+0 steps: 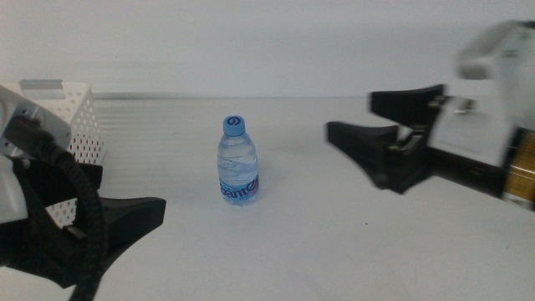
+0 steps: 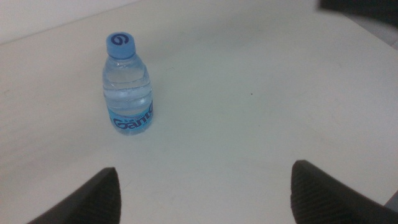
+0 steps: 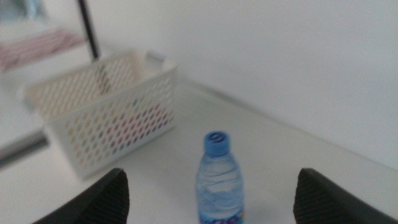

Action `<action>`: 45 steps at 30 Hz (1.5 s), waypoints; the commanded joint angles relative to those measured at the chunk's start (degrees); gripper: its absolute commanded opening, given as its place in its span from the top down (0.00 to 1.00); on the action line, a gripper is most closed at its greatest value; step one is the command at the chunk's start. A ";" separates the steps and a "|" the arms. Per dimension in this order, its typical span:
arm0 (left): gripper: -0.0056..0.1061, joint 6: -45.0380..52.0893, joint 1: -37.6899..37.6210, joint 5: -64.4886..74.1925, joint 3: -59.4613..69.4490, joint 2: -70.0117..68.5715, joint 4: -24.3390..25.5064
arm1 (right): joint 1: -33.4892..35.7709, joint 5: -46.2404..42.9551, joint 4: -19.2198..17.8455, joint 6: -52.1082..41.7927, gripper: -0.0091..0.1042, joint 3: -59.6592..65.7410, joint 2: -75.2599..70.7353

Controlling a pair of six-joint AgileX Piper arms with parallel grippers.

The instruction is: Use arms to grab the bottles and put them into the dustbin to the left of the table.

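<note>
Only the small blue-capped water bottle [image 1: 240, 161] stands out on the white counter [image 1: 334, 251]; through the holes of the white dustbin [image 3: 106, 106] at the counter's left end, reddish and yellowish shapes show, which suggests the other bottles are already in, though they are too blurred to be sure. One bottle therefore seems left. It stands upright, long axis vertical, cap up, near the counter's middle. The left claw [image 1: 117, 219] waits low by the dustbin, spread wide and empty; the right claw [image 1: 376, 125] hovers to the bottle's right, likewise wide and empty.
</note>
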 commanded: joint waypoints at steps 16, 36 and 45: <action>0.14 -0.75 -0.23 -3.61 -1.42 -0.21 -1.17 | 5.77 25.97 59.03 -62.95 0.28 7.92 -18.89; 0.14 -0.79 -0.23 -6.11 -1.42 -0.21 1.88 | 6.69 25.06 59.27 -62.06 0.28 7.92 -18.73; 0.14 -1.06 -0.23 -14.45 -1.42 -0.21 1.32 | 6.69 25.06 59.27 -62.06 0.28 7.92 -18.73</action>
